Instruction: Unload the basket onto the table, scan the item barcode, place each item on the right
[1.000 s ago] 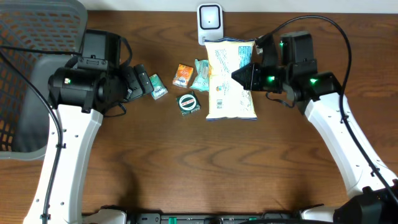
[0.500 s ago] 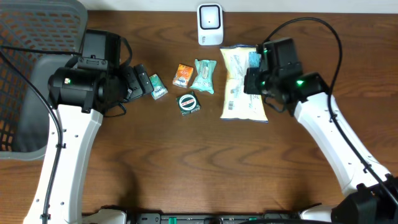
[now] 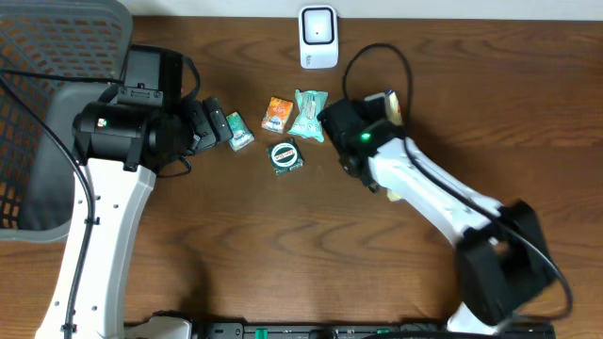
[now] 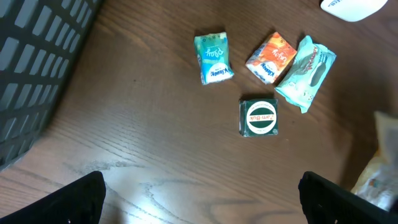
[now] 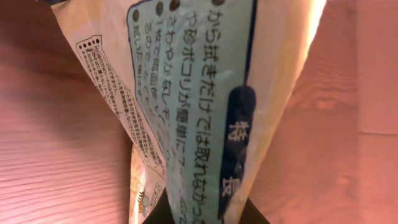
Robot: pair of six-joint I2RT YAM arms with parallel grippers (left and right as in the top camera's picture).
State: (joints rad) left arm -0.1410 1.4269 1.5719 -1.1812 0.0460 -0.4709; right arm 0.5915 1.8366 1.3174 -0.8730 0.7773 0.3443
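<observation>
My right gripper (image 3: 375, 113) is shut on a pale bag of cleaning wipes, right of the small items and below the white scanner (image 3: 318, 36). From overhead the arm hides most of the bag. In the right wrist view the bag (image 5: 205, 93) fills the frame with light blue panels of Japanese print, pinched at the bottom by my right gripper (image 5: 199, 214). No barcode shows. My left gripper (image 3: 215, 122) stays open at the left, and in its wrist view the left gripper (image 4: 208, 202) has only bare wood between its fingers.
On the table lie a small teal packet (image 4: 213, 57), an orange pack (image 4: 272, 58), a long teal packet (image 4: 308, 73) and a green tin (image 4: 259, 117). A grey mesh basket (image 3: 47, 94) stands at the far left.
My right gripper has turned and moved slightly right with the bag. The bag, face-up before, is now mostly hidden under the arm. The left arm has not moved.
</observation>
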